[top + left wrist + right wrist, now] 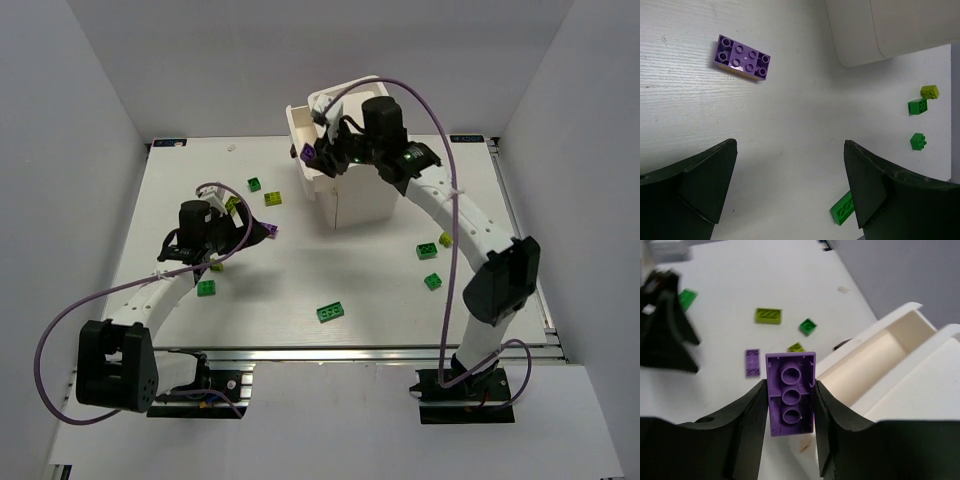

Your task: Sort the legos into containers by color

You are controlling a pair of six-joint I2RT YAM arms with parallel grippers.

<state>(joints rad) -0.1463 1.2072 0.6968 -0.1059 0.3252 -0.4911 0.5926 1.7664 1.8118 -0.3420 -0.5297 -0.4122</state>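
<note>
Two purple bricks concern me. My right fingers [750,430] pinch one purple brick [790,392] by its long sides, just beside the open drawer [900,314], so I judge it can drop inside. My left fingers [700,175] stand wide above the counter [790,115]; the second purple brick [742,57] lies ahead of them, leftward.

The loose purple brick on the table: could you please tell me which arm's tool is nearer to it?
Left. The left tool hovers open just short of the loose purple brick; the right tool, gripping a second purple brick, is up by the white cabinet.
</note>
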